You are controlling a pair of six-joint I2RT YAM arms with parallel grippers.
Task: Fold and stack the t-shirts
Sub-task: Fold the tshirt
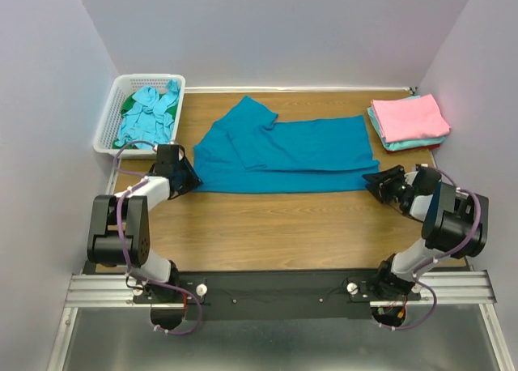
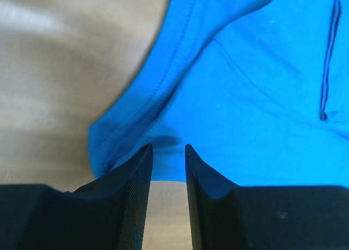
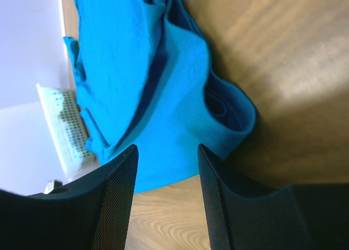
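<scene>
Top external view has the deep teal-blue t-shirt (image 1: 299,156) spread flat across the far half of the bench (image 1: 283,233), midway between the left and right edges. Its long sides are already turned in, so it makes a band running left to right, with one sleeve poking toward the far edge. The left gripper (image 1: 191,179) sits low at the band's near left corner and the right gripper (image 1: 374,179) at its near right corner, a placing that suits taking both near corners at once. Left wrist view shows the left jaws a narrow gap apart, bare bench visible between them, the hem just at the tips and not pinched. Right wrist view shows the right jaws wide, the curled corner of cloth lying beyond the tips, untouched. A pink t-shirt (image 1: 409,116) tops a folded pale turquoise t-shirt (image 1: 405,144) at the far right corner, presumably the finished stack; the white basket (image 1: 107,132) at the far left corner holds light aqua shirts (image 1: 152,116), seemingly awaiting their turn
</scene>
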